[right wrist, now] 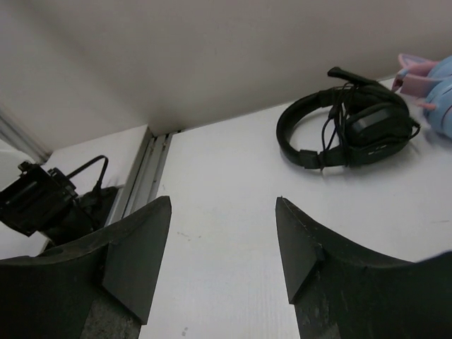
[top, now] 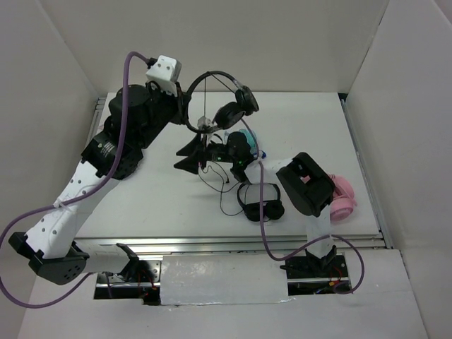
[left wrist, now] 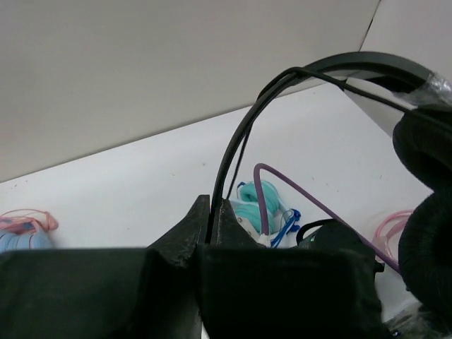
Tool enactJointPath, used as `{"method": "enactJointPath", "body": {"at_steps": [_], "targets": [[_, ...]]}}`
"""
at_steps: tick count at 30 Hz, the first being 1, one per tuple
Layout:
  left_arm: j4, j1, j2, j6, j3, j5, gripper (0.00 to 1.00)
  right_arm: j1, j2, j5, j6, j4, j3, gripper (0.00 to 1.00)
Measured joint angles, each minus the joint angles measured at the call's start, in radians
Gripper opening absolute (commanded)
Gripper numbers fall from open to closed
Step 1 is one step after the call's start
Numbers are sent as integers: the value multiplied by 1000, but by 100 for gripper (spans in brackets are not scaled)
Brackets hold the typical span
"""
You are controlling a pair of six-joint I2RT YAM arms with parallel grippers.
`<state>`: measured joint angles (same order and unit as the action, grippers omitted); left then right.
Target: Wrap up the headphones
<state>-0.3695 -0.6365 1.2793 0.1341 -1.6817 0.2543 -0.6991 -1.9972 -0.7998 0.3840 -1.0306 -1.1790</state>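
Left pincer clamped on the headphones, held up over the far middle of the table.
Its jaws pinch the thin headband; the cable hangs down beside the right pincer, whose jaws stand wide and empty, near a teal pair.

A robotics lab test cell: a white tabletop boxed in by plain white panels left, far and right, with a left arm and right arm (both trailing purple cables) bolted to a near metal rail.
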Motion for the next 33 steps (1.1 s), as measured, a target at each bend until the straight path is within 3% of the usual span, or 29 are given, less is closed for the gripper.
{"method": "enactJointPath", "body": {"at_steps": [8, 9, 13, 14, 16, 23, 28, 33], "targets": [[16, -2, -36, 0, 84, 3, 0, 31, 3, 65, 108, -131, 126, 74], [23, -2, -48, 0, 102, 5, 0, 42, 14, 81, 116, -130, 142, 81], [93, -3, -82, 3, 129, 20, 0, 82, 71, 162, 138, -108, 201, 85], [128, -3, -98, 5, 134, 24, 0, 93, 87, 196, 143, -95, 219, 95], [193, -3, -145, 6, 156, 26, 0, 110, 114, 249, 150, -76, 250, 100], [290, -4, -270, 31, 200, 17, 0, 167, 241, 433, 79, 60, 246, 100], [295, -4, -264, 32, 200, 21, 0, 166, 278, 401, -39, 187, 146, 100], [259, -4, -248, 55, 200, 49, 0, 153, 278, 369, -68, 214, 185, 100]]}}
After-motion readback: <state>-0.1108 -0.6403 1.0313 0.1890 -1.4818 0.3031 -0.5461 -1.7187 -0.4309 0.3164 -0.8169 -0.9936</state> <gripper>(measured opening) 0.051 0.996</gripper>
